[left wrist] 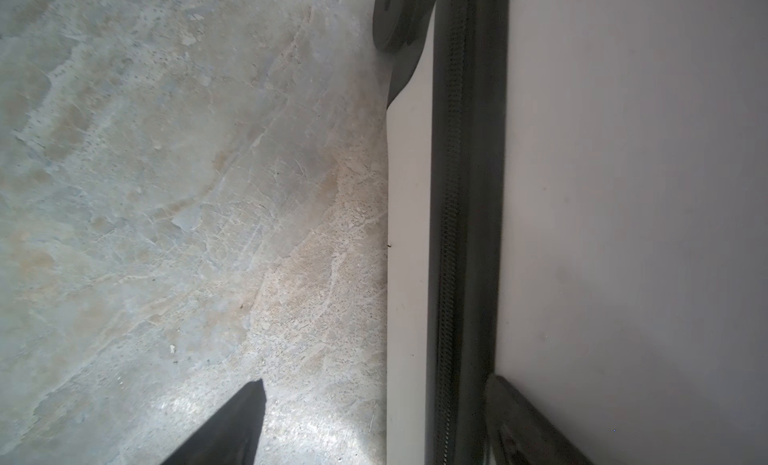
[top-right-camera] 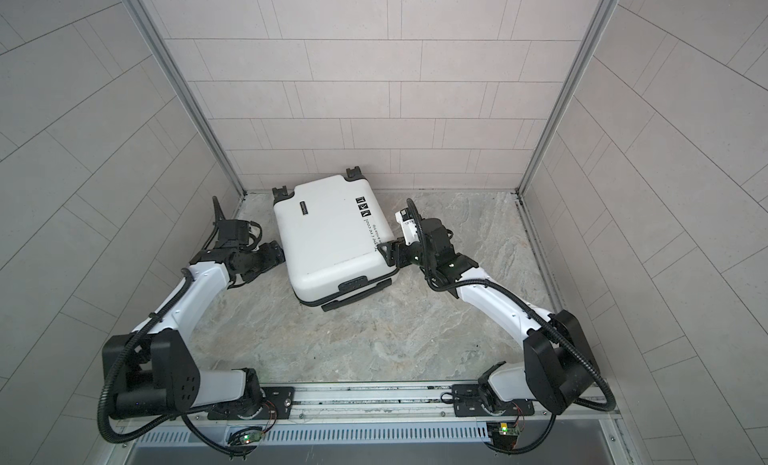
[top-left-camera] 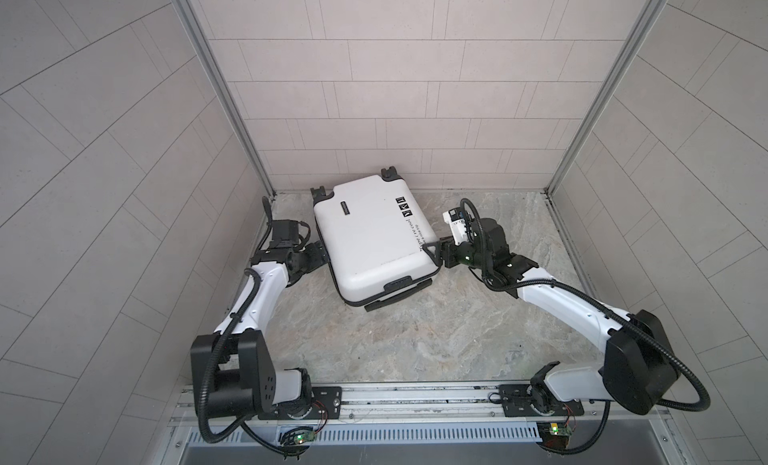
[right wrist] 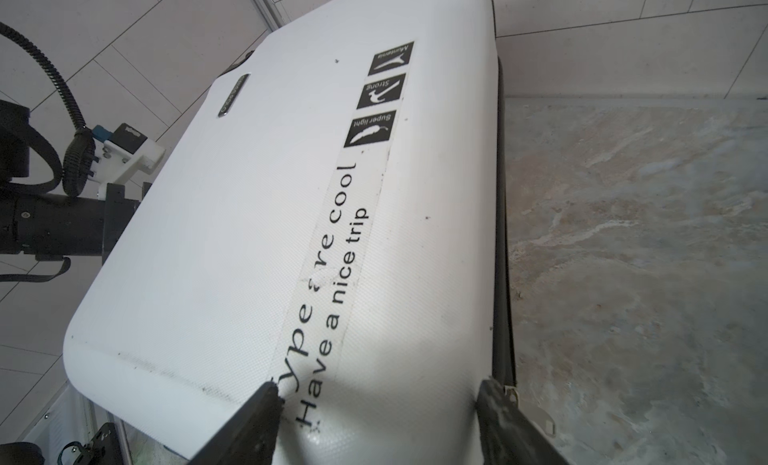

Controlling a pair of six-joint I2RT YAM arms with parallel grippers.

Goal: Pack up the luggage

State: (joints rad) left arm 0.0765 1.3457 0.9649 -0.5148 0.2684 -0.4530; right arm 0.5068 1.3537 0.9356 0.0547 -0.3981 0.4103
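White textured luggage (top-left-camera: 370, 234); left gripper (left wrist: 374, 394) gapes around side edge, right gripper (right wrist: 378, 386) straddles edge, grip unclear.

Luggage (right wrist: 232, 234) shell finely textured white plastic, matt; zipper trim (left wrist: 465, 234) black cloth; tabletop (top-left-camera: 374, 338) smooth, marbled stone-look

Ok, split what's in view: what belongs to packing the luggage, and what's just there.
Job: luggage, zipped shut, lying flat; left gripper and right gripper at its opposite sides.
Just there: marble tabletop; tiled walls; front rail.
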